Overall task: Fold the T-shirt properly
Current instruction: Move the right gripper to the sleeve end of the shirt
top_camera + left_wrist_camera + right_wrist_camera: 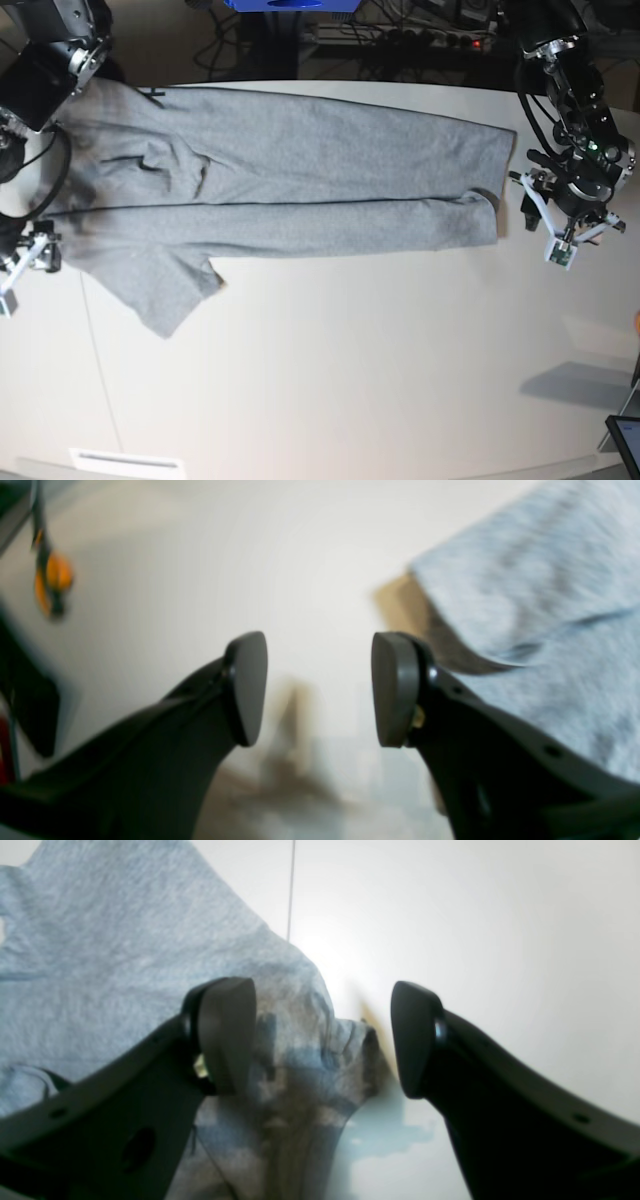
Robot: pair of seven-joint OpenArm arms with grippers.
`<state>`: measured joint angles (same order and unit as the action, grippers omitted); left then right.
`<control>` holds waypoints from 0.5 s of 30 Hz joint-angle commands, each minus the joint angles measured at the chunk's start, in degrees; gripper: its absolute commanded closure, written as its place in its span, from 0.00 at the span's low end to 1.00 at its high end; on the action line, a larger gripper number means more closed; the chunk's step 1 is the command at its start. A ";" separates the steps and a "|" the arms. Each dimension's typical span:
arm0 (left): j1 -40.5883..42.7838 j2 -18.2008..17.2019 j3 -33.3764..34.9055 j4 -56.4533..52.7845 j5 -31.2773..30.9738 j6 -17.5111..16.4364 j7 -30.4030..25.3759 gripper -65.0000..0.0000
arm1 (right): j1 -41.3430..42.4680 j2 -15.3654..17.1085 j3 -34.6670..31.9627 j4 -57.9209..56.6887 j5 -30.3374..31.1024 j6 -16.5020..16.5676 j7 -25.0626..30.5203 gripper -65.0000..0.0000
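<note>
Nearest the base camera: bare pale table point(350, 380), nothing on it up to the shirt's lower edge. One sleeve point(165, 300) sticks down toward the viewer from the left part of the garment.

Mid-table: the T-shirt point(300, 190), heather grey, plain side showing, lies stretched left to right across the far half of the table. A long horizontal crease line runs its length; looks like one lengthwise fold already laid over, judged from that line. Some bunching near the left end, around the collar area.

Left gripper point(560, 235) sits just beside the shirt's right-hand end, not touching cloth. Wrist view confirms: left gripper point(320, 687) jaws apart, only table between the pads, grey fabric off to one side.

Right gripper point(322, 1037) at the opposite end: jaws apart, a rumpled edge of the T-shirt point(125, 950) lying below the gap, not pinched. In the base view only part of this arm shows at the left border.

Judgement on the step: both hands free, likely setting up the next fold, probably the loose sleeve or a crosswise fold. To do it well:
- take hem corners at matching points, both ends
- pinch all layers, or the lower one drags
- flatten the bunched left area first
- lift low, carry evenly, keep edges parallel

Far: cables and equipment beyond the table edge, unclear
</note>
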<state>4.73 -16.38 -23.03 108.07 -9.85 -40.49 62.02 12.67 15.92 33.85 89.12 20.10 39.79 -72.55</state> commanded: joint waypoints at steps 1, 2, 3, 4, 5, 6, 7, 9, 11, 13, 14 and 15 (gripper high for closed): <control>-1.61 0.34 -1.63 1.86 -0.31 0.49 -1.23 0.50 | 1.62 0.65 -2.86 1.12 1.31 0.21 1.48 0.38; -1.96 1.30 -3.30 2.48 -0.22 0.49 -1.23 0.50 | 1.97 0.65 -5.49 1.12 1.40 0.21 2.27 0.38; -2.14 1.83 -4.18 3.01 -0.04 0.49 -1.23 0.50 | 2.94 0.38 -7.96 0.86 1.22 0.21 3.32 0.38; -2.23 1.92 -4.80 3.44 -0.13 0.49 -1.23 0.50 | 3.91 0.30 -10.15 0.42 1.13 0.21 4.38 0.38; -2.23 1.92 -4.89 3.88 -0.04 0.49 -1.23 0.50 | 4.52 0.21 -11.82 -0.73 1.13 0.21 5.08 0.38; -2.23 1.74 -4.89 4.24 0.13 0.49 -1.23 0.50 | 5.66 -0.23 -13.49 -2.75 1.13 0.21 5.78 0.38; -2.31 1.66 -4.97 4.32 0.13 0.49 -1.23 0.50 | 7.77 -0.93 -14.64 -5.47 1.05 0.21 6.66 0.37; -2.31 1.57 -5.41 4.50 0.13 0.49 -1.23 0.50 | 11.29 -1.29 -15.69 -12.42 1.05 0.21 8.16 0.37; -2.05 0.34 -5.33 4.41 0.13 0.49 -1.23 0.50 | 14.72 -1.46 -15.69 -20.15 1.05 0.21 10.36 0.37; -1.70 -0.54 -5.24 4.41 -0.13 0.49 -1.23 0.50 | 17.88 -1.37 -15.87 -26.92 0.96 0.21 12.55 0.37; -1.70 -0.63 -5.41 4.41 -0.04 0.49 -1.23 0.50 | 19.38 -1.29 -15.96 -30.62 0.96 0.21 13.87 0.37; -1.79 -0.72 -5.41 4.41 0.13 0.49 -1.23 0.50 | 20.78 -1.20 -16.57 -33.69 0.96 0.21 15.10 0.37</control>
<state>3.53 -16.38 -28.42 111.44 -9.17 -40.38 61.76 31.31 14.15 17.34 54.35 19.86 39.59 -58.50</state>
